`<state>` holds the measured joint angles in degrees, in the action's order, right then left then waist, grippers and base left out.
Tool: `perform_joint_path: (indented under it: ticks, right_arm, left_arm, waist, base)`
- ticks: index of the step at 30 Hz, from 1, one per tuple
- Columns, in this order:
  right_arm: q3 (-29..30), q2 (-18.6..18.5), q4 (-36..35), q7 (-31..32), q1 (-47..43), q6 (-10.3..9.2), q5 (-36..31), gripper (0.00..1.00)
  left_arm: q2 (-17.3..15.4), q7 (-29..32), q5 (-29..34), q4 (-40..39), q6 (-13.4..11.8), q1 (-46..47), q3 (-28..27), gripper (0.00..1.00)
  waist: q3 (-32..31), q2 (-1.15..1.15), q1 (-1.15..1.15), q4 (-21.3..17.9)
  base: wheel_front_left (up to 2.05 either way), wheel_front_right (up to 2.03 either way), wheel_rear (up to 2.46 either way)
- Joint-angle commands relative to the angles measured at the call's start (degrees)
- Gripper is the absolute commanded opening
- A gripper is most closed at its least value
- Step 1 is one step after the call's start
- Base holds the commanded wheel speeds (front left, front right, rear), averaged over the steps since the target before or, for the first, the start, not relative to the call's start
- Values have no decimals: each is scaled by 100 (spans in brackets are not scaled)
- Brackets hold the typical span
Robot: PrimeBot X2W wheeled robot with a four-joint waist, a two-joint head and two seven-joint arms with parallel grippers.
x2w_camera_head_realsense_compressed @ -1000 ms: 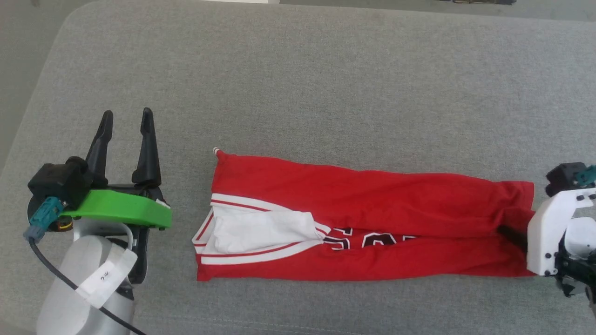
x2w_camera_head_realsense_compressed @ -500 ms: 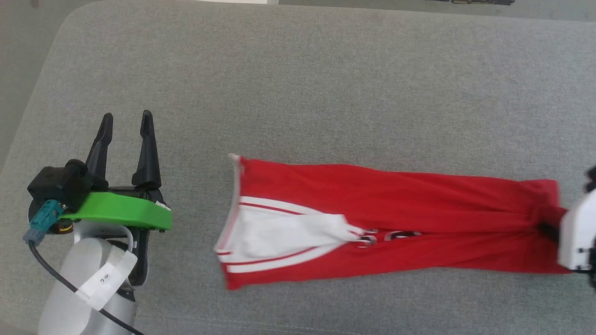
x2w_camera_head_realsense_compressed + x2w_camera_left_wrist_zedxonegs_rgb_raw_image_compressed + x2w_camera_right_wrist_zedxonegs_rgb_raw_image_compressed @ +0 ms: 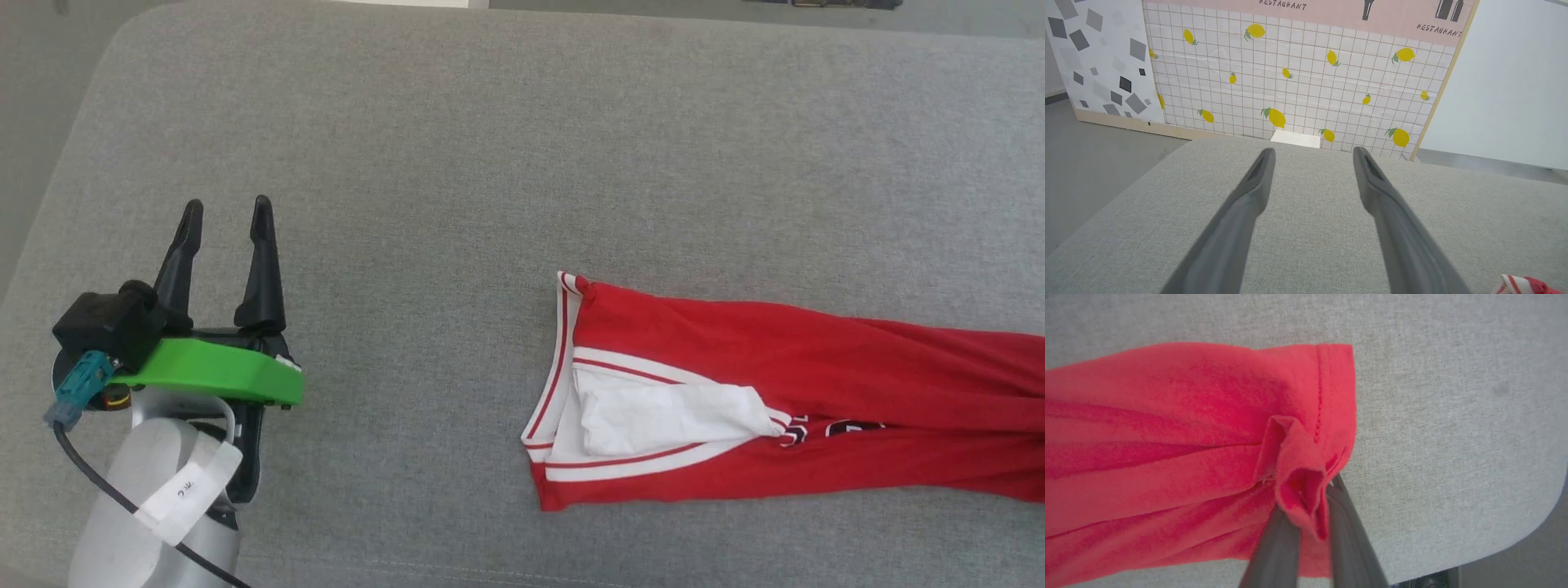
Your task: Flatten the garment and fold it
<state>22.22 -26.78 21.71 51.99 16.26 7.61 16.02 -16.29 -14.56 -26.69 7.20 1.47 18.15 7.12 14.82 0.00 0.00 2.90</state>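
Note:
The garment (image 3: 784, 392), a red jersey folded into a long strip with a white sleeve and striped trim at its left end, lies on the grey cushion (image 3: 490, 163) and runs off the right edge of the head view. Part of its black print peeks out mid-strip. My right gripper (image 3: 1306, 498) is shut on a bunched fold of the garment's red hem (image 3: 1298, 465), near the cushion's right edge. My left gripper (image 3: 227, 216) stands open at the left, well apart from the cloth; between its fingers (image 3: 1249, 196) lies bare cushion, with a corner of the garment (image 3: 1523, 283) low right.
The grey cushion's rounded corner and grey floor (image 3: 1527, 559) lie just right of my right gripper. Beyond the cushion's far edge stands a wall panel with lemon prints (image 3: 1298, 77) and a small white box (image 3: 1295, 138). Wide bare cushion separates my left gripper from the garment.
The garment has slid far to the right across the cushion, drawn by my right gripper, which has gone out of the head view. My left gripper has stayed put.

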Motion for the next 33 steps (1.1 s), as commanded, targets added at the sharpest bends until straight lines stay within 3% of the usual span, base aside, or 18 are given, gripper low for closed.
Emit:
perform_joint_path:
  ticks: [1, 7, 13, 17, 25, 33]
  right_arm:
    - [26, 33, -88, 56, 70, -12, -104, 0]
    - [-478, -148, -687, 801, -155, -12, -238, 0]
    - [-1237, -488, -1921, 1833, -445, -12, 74, 0]
    - [-1864, -512, -2950, 2273, -479, -12, 431, 0]
    - [-3274, -325, -3539, 2121, -62, -12, 752, 0]
    - [-4577, 199, -3033, 1483, 638, -12, 996, 0]
  left_arm:
    - [-26, -43, 31, 17, 24, -51, 6, 100]
    - [-31, -42, -1, 69, 18, -157, 24, 100]
    - [-61, -32, -26, 59, -17, -254, 13, 100]
    - [-70, -15, -50, 3, -54, -302, 14, 100]
    - [-70, -3, -73, -53, -67, -271, 58, 100]
    - [-92, -9, -98, -85, -94, -310, 42, 100]
  waist:
    - [-33, 0, 0, -22]
    - [-209, 0, 0, -72]
    - [-372, 0, 0, -137]
    - [-423, 0, 0, -183]
    - [-415, 0, 0, -142]
    - [-408, 0, 0, -58]
  base:
    - [0, 0, 0]
    - [0, 0, 0]
    - [0, 0, 0]
    - [0, 0, 0]
    - [0, 0, 0]
    - [0, 0, 0]
